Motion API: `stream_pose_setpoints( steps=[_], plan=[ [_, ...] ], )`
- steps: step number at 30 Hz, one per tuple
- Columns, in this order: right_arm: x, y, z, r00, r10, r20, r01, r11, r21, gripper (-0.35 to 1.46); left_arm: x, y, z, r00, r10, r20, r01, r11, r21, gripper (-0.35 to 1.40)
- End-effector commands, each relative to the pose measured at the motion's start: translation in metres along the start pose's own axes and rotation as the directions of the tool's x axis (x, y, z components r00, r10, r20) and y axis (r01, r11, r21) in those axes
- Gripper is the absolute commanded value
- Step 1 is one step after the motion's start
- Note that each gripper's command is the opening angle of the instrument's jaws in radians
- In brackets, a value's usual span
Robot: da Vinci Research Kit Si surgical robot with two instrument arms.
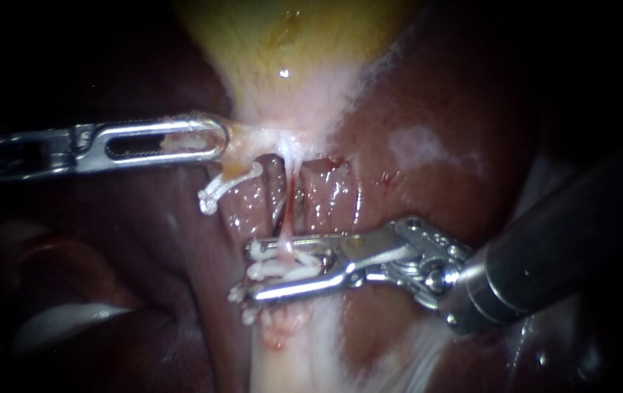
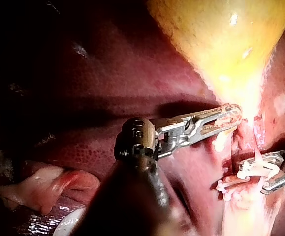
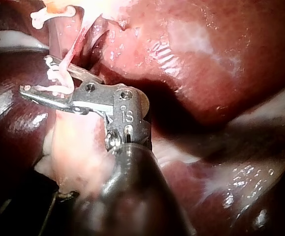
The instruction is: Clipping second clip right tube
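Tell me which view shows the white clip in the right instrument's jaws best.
The endoscope view: the white clip lies side-on between the jaws of the right instrument, across the thin tube. The right wrist view shows it partly hidden by a jaw; the left wrist view shows it far off.

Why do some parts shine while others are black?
Endoscope view: light pools mid-scene, a glint on the gallbladder, edges black. Left wrist view: gallbladder glares, liver beside the left instrument dark. Right wrist view: glints dot the liver, shadow beside the right instrument holding a clip.
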Motion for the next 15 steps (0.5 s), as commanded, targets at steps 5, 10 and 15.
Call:
stream_pose_setpoints(
  steps=[5,10,15],
  plan=[
    [0.0,0.0004,-0.0003,1.0,0.002,-0.006,-0.002,1.0,-0.018,0.27,0.0001,0.0001,0.0,1.0,0.0,0.0,0.0,1.0,0.0,-0.35],
    [0.0,0.0006,-0.0012,0.998,0.054,-0.009,-0.055,0.997,-0.056,-0.35,0.0001,0.0002,0.0001,1.0,0.001,0.0,-0.001,1.0,0.0,-0.35],
    [-0.0002,0.0005,-0.0018,0.996,0.065,0.061,-0.057,0.991,-0.118,-0.35,0.0001,0.0003,0.0001,1.0,0.001,0.0,-0.001,1.0,0.0,-0.35]
  ],
)
